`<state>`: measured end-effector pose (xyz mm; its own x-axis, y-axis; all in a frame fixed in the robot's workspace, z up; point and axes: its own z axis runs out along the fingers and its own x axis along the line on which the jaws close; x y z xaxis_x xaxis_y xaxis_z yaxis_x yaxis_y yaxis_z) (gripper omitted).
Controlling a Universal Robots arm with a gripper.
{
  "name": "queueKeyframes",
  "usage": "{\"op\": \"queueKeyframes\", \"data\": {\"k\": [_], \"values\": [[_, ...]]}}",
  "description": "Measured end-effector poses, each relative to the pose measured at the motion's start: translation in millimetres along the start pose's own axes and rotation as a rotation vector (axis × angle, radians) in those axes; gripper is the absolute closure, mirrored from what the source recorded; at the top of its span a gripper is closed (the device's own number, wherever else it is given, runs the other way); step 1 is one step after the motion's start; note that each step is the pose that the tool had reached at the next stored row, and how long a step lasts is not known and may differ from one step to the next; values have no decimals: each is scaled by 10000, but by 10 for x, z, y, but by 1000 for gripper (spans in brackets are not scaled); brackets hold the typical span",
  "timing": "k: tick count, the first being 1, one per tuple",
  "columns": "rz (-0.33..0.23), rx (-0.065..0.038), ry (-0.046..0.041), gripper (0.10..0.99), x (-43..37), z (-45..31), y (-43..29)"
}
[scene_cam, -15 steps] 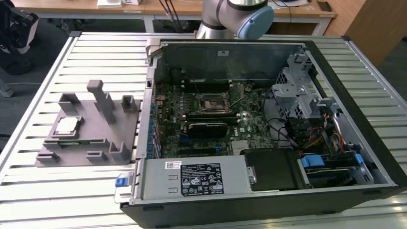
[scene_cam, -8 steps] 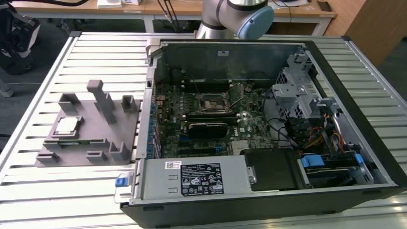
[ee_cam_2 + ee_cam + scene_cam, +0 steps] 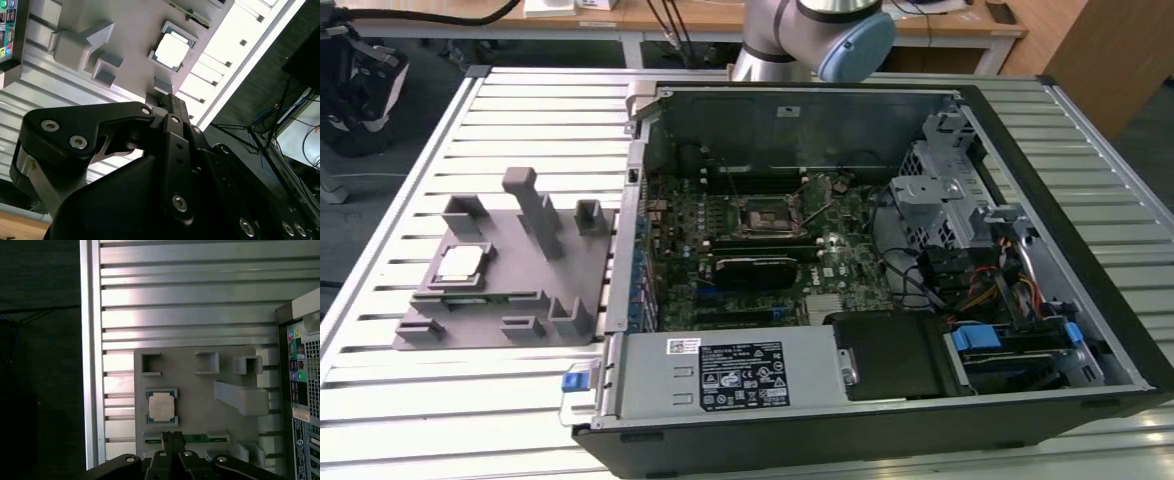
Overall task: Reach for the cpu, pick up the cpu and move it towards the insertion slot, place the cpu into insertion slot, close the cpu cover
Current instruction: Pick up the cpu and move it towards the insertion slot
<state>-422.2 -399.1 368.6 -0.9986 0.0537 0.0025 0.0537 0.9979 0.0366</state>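
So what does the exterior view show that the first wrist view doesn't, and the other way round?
Exterior view: the inside of the open computer case, with the green motherboard, the insertion slot, which looks empty, and a joint of the arm behind the case. First wrist view: the hand, shut on nothing, short of the cpu, and the case's port panel. Both: the cpu lying in the grey fixture on the slatted table.
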Motion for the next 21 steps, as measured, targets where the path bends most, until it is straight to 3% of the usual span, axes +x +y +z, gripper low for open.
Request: {"op": "queueKeyframes", "data": {"k": [6, 8, 9, 11, 12, 14, 17, 18, 21], "values": [[-182, -5, -38, 973, 1, 57, -21], [-212, -5, -36, 855, 1, 77, -25], [-221, -5, -36, 855, 0, 87, -26], [-248, -5, -34, 733, -1, 111, -31], [-279, -5, -33, 733, -2, 127, -39], [-373, -5, -30, 620, -2, 157, -53], [-511, -6, -25, 561, -2, 209, -69], [-544, -10, -24, 498, -2, 228, -72], [-595, -14, -22, 498, -3, 282, -76]]}}
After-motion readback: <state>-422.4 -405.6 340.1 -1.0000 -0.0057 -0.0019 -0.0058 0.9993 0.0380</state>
